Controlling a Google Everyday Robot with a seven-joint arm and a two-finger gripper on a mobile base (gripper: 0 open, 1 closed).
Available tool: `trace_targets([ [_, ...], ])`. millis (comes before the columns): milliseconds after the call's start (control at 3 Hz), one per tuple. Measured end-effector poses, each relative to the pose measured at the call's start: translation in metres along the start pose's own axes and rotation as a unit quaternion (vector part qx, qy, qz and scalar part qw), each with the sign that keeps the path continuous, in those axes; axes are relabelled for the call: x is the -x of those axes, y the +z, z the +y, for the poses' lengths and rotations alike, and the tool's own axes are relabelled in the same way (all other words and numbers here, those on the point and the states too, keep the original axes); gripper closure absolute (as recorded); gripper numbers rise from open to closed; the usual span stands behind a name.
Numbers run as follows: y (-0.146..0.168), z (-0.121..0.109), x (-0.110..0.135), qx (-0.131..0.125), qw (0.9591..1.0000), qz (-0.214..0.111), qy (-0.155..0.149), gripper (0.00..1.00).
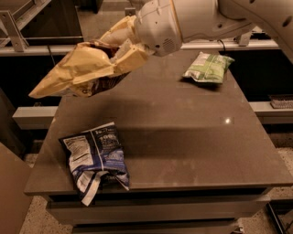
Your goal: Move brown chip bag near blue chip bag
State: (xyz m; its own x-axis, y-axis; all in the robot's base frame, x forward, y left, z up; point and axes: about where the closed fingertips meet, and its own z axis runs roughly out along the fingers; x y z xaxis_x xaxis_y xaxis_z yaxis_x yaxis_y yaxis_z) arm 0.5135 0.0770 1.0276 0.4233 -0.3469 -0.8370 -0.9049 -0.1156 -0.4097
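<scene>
Large wrinkly foil brown chip bag (78,68), tan-yellow side up and brown face under, hangs in air over left rear of smooth dark table (183,137). Cream gripper (121,48) on rounded white arm (183,18) is releasing its right end. Crumpled dark blue chip bag (96,153) with white label panel lies flat at front left edge, well apart from the brown one. Small green-and-white bag (208,67) lies at rear right.

The gripper (120,48), above the table's (183,137) back-left corner, was releasing the brown chip bag (78,71) with its jaws half buried in folds; the bag's lettering was mostly hidden. The arm (238,13) ran off the top edge. The blue chip bag's (94,153) print was too small to read.
</scene>
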Motion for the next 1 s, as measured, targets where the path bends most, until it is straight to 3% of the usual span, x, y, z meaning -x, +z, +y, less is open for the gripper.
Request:
trace_targets([
  [333,-0.017,0.025,-0.005,-0.011,0.9977,0.028,0.061,0.36],
  [667,-0.032,0.041,-0.015,-0.027,0.9919,0.047,0.115,0.12],
  [1000,-0.031,0.043,-0.013,-0.026,0.9919,0.048,0.115,0.0],
])
